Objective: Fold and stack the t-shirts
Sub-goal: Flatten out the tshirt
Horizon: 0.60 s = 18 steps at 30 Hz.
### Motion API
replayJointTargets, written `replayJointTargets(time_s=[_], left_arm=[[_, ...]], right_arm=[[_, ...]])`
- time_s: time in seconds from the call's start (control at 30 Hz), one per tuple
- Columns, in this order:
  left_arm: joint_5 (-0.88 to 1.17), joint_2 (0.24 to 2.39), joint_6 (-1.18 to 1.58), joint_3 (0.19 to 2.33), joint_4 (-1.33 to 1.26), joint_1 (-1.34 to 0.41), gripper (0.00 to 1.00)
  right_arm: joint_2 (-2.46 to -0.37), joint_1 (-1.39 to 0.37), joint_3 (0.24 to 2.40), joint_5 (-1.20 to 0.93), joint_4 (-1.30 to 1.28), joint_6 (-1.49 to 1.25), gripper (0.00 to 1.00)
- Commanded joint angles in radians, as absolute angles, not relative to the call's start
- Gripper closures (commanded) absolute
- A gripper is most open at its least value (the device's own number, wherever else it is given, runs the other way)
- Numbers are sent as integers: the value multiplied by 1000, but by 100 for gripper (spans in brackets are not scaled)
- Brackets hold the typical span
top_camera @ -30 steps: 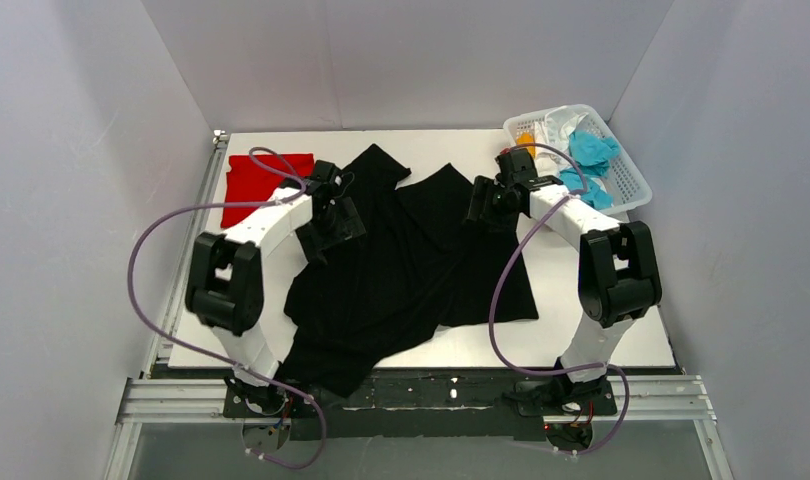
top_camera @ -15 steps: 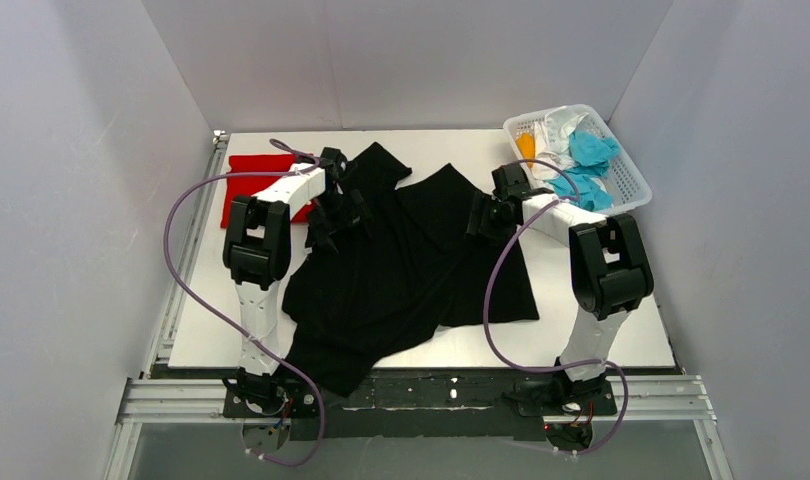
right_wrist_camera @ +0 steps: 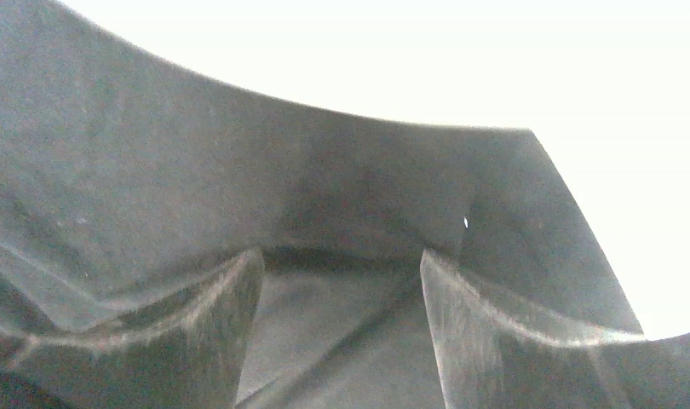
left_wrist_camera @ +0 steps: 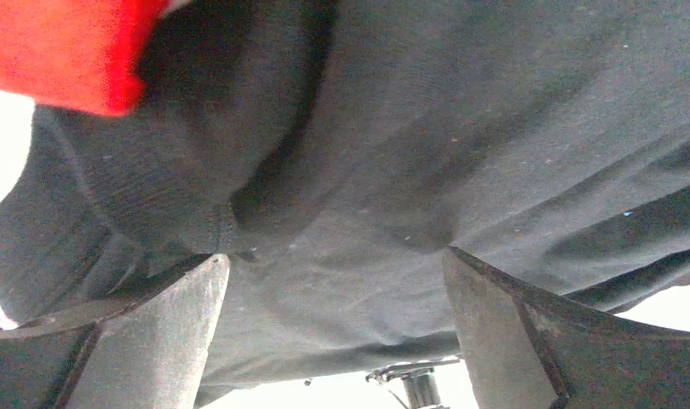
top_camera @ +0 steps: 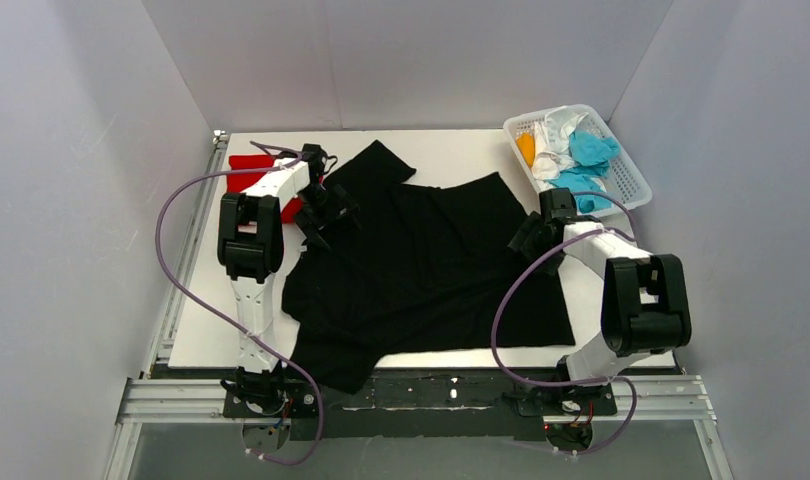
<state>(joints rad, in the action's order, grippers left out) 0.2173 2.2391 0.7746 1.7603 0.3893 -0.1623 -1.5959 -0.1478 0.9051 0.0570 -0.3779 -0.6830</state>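
A large black t-shirt [top_camera: 421,260] lies spread over the middle of the white table, one corner hanging off the front edge. A red t-shirt [top_camera: 243,170] lies folded at the back left, partly hidden by my left arm. My left gripper [top_camera: 326,215] is at the black shirt's left shoulder, by the red one. In the left wrist view [left_wrist_camera: 337,264] its jaws are wide apart with black cloth [left_wrist_camera: 461,128] between them and red cloth [left_wrist_camera: 60,51] at top left. My right gripper [top_camera: 533,232] is low at the shirt's right edge. In its wrist view [right_wrist_camera: 342,260] the jaws stand apart over black cloth [right_wrist_camera: 197,187].
A white lattice basket [top_camera: 631,185] stands at the back right and holds cyan [top_camera: 591,150], white [top_camera: 559,130] and orange [top_camera: 526,148] cloths. Grey walls close in the left, back and right sides. An aluminium rail runs along the front edge.
My right gripper moved right and toward the front, pulling the black shirt's right side out flat and wider. My left gripper stayed at the left shoulder, shifting slightly.
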Motion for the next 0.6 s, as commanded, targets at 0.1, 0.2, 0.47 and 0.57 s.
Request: replayJointTargets(time_s=[0.1, 0.2, 0.47, 0.57], left_arm=[[54, 2171, 731, 1596, 443, -102, 2], [83, 2130, 727, 1590, 455, -98, 2], [267, 2036, 719, 1645, 361, -120, 2], [319, 2098, 717, 1735, 345, -146, 2]], right_arm=[[-1423, -81, 823, 245, -543, -776, 21], [-1358, -85, 838, 184, -495, -690, 22], [-1336, -246, 1037, 99, -334, -447, 21], [-1502, -293, 1181, 85, -315, -418, 21]])
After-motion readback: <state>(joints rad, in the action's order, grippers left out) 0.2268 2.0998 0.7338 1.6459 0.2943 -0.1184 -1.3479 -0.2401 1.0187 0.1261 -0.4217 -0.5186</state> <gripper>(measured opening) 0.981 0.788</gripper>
